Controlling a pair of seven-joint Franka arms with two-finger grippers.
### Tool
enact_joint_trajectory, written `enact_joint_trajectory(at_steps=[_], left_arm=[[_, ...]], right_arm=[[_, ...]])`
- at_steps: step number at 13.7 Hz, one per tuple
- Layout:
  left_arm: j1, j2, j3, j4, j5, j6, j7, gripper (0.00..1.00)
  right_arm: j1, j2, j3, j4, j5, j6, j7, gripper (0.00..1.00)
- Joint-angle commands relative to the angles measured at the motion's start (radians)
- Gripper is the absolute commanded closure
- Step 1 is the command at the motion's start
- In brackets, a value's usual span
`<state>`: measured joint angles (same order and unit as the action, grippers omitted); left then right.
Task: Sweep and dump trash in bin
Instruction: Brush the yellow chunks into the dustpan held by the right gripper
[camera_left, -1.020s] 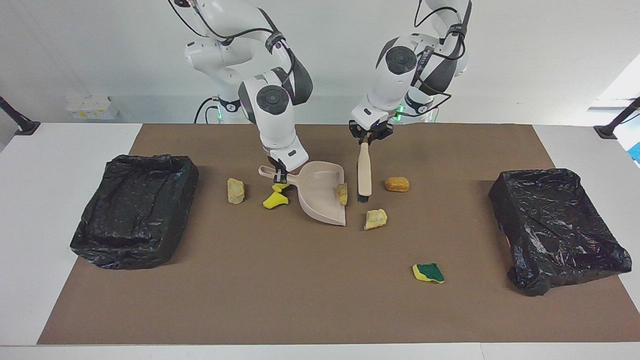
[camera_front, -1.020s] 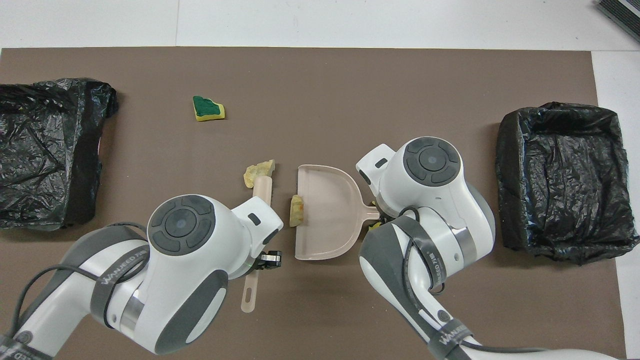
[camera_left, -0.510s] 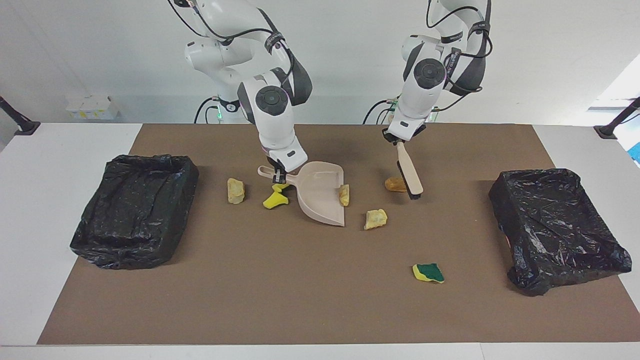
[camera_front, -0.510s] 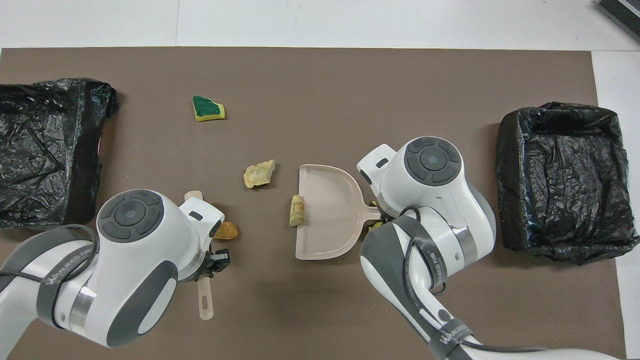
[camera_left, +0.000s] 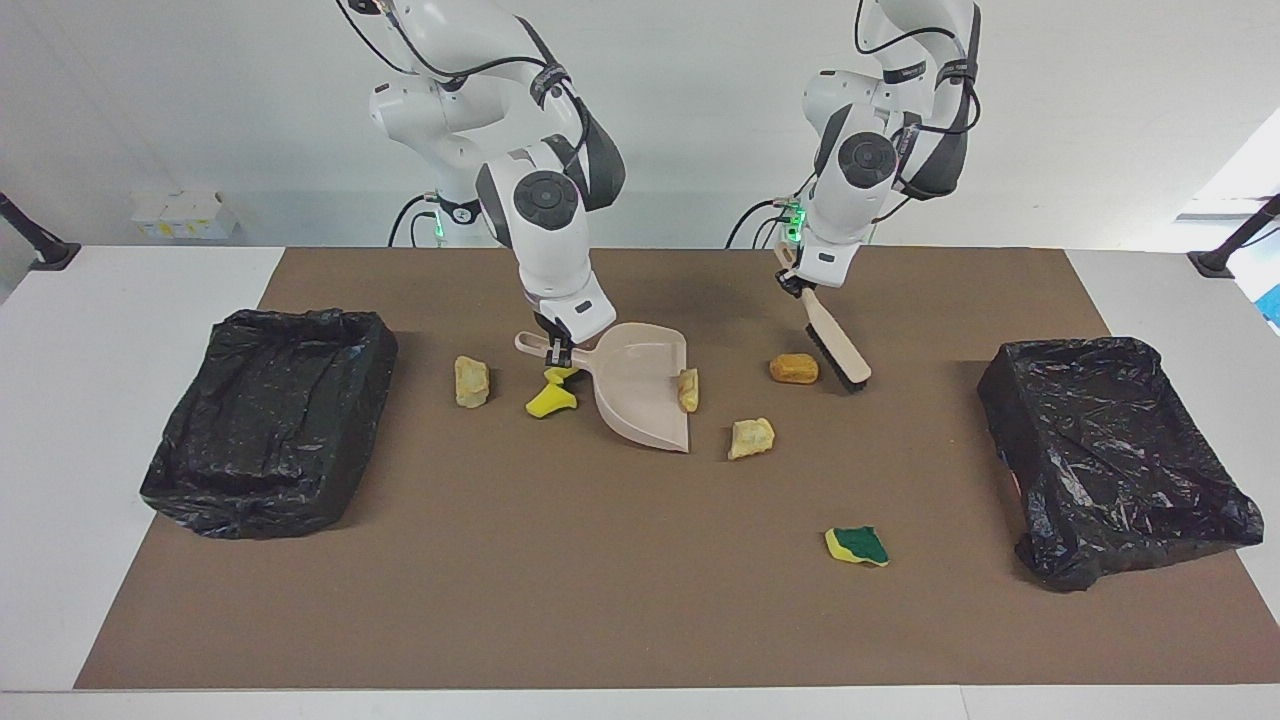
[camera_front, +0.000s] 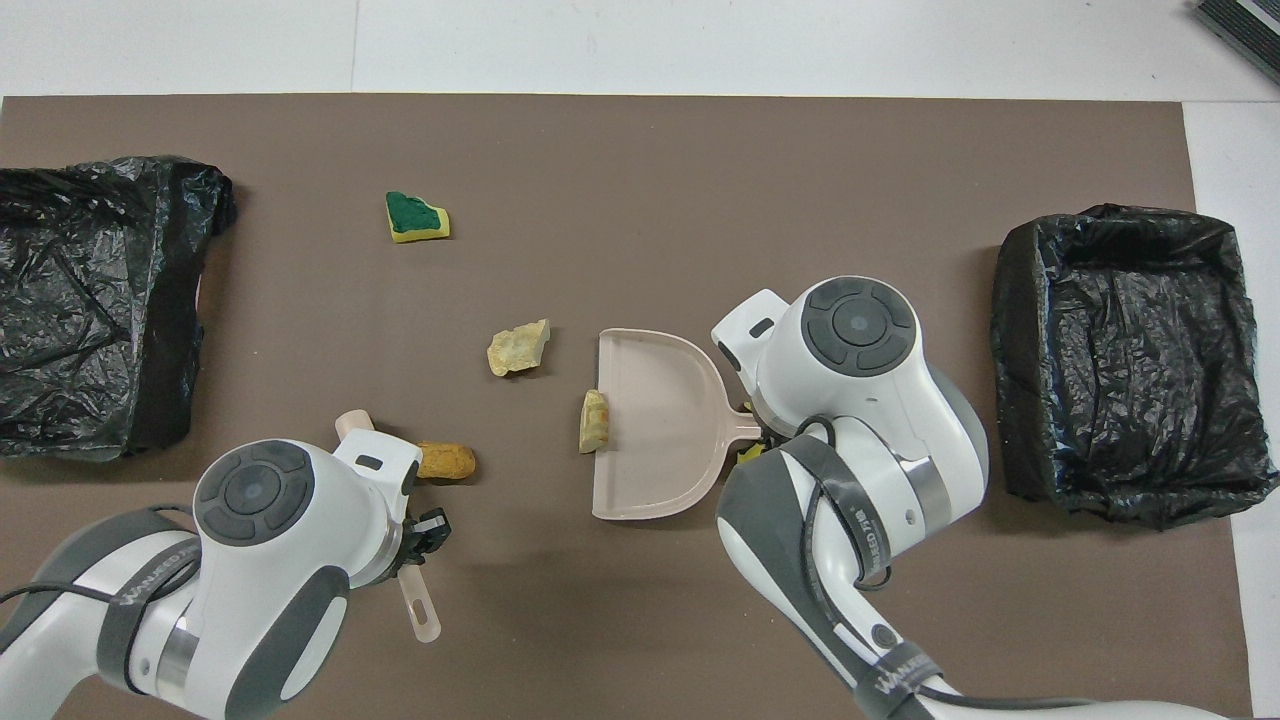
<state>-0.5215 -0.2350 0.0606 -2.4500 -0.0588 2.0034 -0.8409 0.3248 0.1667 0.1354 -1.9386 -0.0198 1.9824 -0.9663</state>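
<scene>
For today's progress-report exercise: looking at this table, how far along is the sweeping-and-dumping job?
Done: one tan scrap sits at the dustpan mouth.
In hand: the right gripper holds the dustpan handle; the left gripper sets the brush beside the orange-brown lump.
Left: five scraps lie on the mat; both bins show no trash.

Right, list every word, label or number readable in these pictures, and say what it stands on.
"WANJEED": dark grey band on the left arm, overhead view; smaller characters after it are unreadable.
Same lettering on the right arm's grey band.
Yellow-marked white boxes: too small to read.
Nothing else carries text.
</scene>
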Motion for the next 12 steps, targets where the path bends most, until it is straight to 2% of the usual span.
enact_joint_trajectory(at_steps=[1,3,5,7,9,12], left_arm=[[0.005,0.015,-0.008,-0.017,0.001,0.11,-0.027,1.0],[-0.005,0.086,-0.011,0.008,-0.007,0.158,-0.026,1.0],[-0.005,0.135,-0.013,0.063,-0.071,0.179,0.02,1.0],[-0.03,0.143,-0.016,0.077,-0.125,0.181,0.103,1.0],[-0.072,0.141,-0.016,0.078,-0.17,0.181,0.167,1.0],[-0.127,0.138,-0.018,0.083,-0.219,0.181,0.264,1.0]], right_arm=[[0.008,-0.03,0.004,-0.026,-0.035,0.002,0.055,1.0],[0.007,-0.029,0.004,-0.026,-0.035,0.0,0.055,1.0],[0.007,-0.029,0.006,-0.022,-0.035,-0.01,0.054,1.0],[0.013,-0.027,0.009,0.015,-0.035,-0.091,0.023,1.0],[0.016,-0.024,0.009,0.024,-0.032,-0.091,-0.108,1.0],[0.011,-0.026,0.009,0.018,-0.022,-0.1,-0.152,1.0]])
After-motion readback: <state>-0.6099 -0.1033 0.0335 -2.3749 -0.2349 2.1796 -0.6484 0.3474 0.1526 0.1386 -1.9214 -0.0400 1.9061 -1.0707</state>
